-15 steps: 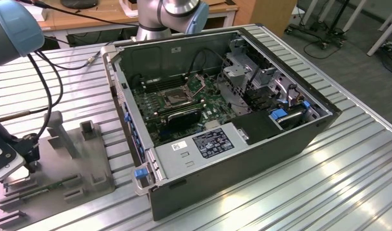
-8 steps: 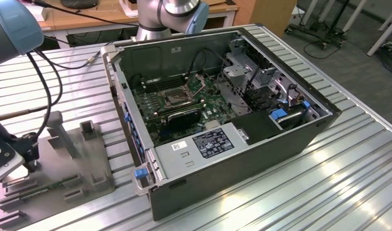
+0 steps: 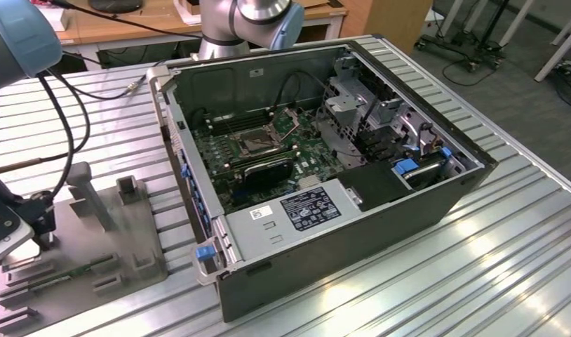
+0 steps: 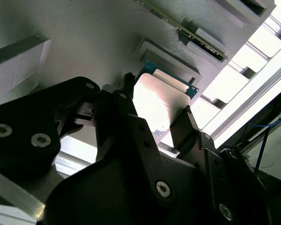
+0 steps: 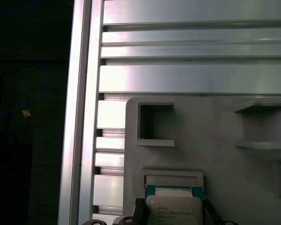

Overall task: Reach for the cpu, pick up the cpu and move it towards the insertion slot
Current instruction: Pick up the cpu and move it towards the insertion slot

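Observation:
The cpu (image 4: 161, 101), a flat silvery square with a blue-green rim, sits between my gripper's (image 4: 155, 107) two black fingers (image 4: 126, 96), which press on its opposite edges. It hangs just over a shallow framed recess (image 5: 172, 177) of the grey fixture block (image 3: 89, 239); the cpu (image 5: 173, 210) overlaps that frame. In the exterior view my gripper (image 3: 14, 246) is low over the fixture at the far left. The insertion slot (image 3: 251, 142), a square socket with a shiny frame, lies on the green motherboard inside the open computer case, well to the exterior view's right of the gripper.
The open case (image 3: 454, 189) has tall metal walls and a drive cage (image 3: 355, 112) beside the board. Fixture posts (image 3: 87, 189) stand close to the gripper. A black cable (image 3: 75, 126) hangs from the arm. The ribbed aluminium table (image 3: 510, 267) ends near the fixture.

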Robot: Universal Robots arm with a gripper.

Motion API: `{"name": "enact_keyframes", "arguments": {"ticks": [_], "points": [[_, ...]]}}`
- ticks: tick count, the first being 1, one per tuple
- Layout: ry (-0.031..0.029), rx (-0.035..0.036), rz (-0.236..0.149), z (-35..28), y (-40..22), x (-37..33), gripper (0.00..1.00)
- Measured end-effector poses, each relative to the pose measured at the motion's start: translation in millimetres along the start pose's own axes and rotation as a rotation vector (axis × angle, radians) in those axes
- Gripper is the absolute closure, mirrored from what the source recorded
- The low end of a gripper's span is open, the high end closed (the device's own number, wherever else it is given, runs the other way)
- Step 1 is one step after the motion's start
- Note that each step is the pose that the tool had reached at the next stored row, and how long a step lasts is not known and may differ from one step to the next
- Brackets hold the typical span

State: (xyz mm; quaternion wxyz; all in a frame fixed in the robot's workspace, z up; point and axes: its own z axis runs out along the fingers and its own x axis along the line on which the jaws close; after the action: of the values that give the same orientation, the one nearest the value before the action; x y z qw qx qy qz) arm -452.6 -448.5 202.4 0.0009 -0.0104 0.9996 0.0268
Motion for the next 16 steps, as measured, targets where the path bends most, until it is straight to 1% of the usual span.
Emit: {"name": "enact_keyframes", "arguments": {"ticks": [15, 16], "points": [[0.0002, 0.0001, 0.0, -4.2, 0.2, 0.0, 0.45], [0.0003, 0.0002, 0.0, -5.5, 0.3, 0.0, 0.45]]}}
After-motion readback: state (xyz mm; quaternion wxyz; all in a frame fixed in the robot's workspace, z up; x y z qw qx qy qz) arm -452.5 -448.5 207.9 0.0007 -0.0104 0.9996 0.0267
